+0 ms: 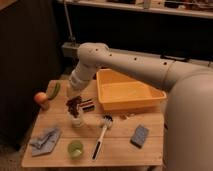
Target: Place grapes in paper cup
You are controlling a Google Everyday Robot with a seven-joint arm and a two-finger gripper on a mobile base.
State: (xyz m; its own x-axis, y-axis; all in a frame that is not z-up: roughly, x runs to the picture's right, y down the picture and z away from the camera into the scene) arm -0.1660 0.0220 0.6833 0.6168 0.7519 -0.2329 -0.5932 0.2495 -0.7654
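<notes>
The dark purple-brown grapes (74, 105) hang from my gripper (75, 99), which is shut on them at the left middle of the wooden table (120, 145). Directly under the bunch stands the small white paper cup (77, 120), and the lowest grapes reach down to its rim. My white arm (125, 62) comes in from the right and bends down over the table to the gripper.
An orange-yellow bin (127, 92) sits at the back right. A dish brush (101, 132), a low light-green cup (75, 148), a grey cloth (45, 139), a blue sponge (139, 135), an orange-red fruit (41, 98) and a green item (54, 90) lie around.
</notes>
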